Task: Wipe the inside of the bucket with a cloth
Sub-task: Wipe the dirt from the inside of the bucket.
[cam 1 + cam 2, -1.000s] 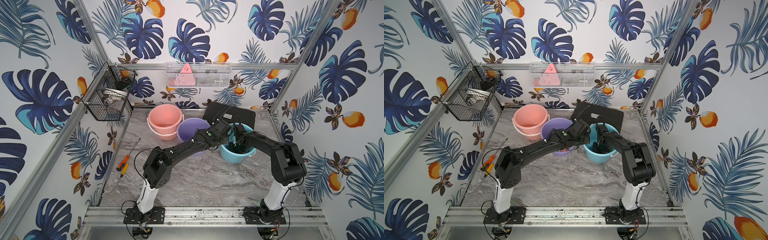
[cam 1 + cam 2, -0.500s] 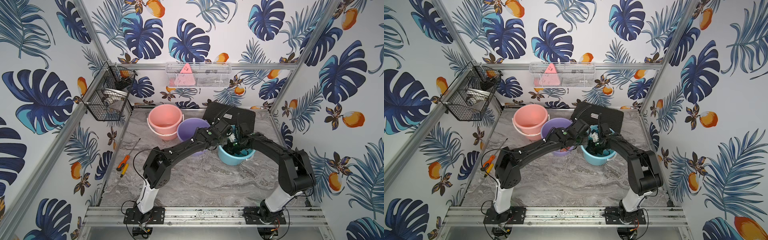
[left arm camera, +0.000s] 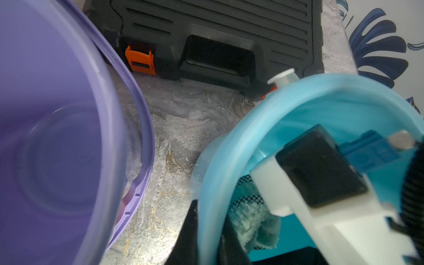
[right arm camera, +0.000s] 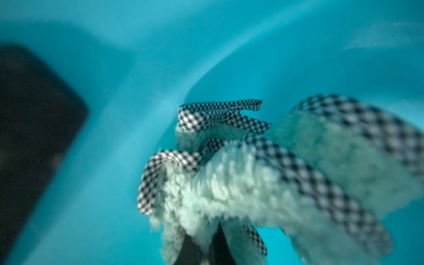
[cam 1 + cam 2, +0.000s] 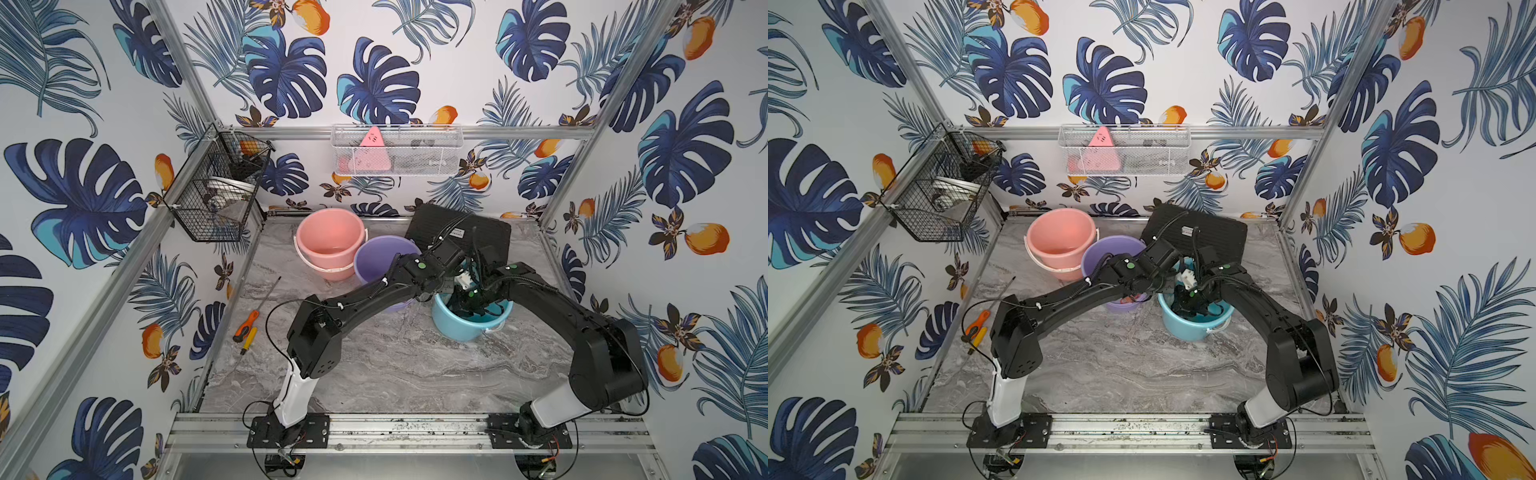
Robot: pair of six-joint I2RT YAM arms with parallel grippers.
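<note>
Grip confirmed at the right pincer point(image 4: 205, 244): its dark jaws are closed on a bunch of the cloth point(image 4: 229, 190), a pale green fleecy rag with checked edging that fans out ahead of them. The cloth is deep inside the blue bucket point(image 4: 110, 119), close to the curve where wall meets floor. The wrist picture is smeared, so actual contact with the plastic cannot be confirmed.

The left pincer point(image 3: 210, 234) is clamped across the rim of the same bucket, one jaw outside the wall and one inside. From there a fold of the cloth point(image 3: 250, 220) shows just beyond the inner jaw.

In both top views the blue bucket point(image 5: 461, 328) stands on the counter point(image 5: 395, 374) with both forearms meeting over it. A purple bucket point(image 5: 374, 257) is just beside it, a pink bucket point(image 5: 328, 237) stands further back, and a black case point(image 5: 492, 237) lies behind.

Change noted over the last second: the right arm's elbow has swung out to the right and towards the front, and the blue bucket now shows slightly nearer the front rail.

Assessment: a wiping stroke is under way. The bucket's shift suggests the stroke drags it along, or the left arm moves it. Only part of the inside is likely covered, and the far wall probably remains to be wiped.
</note>
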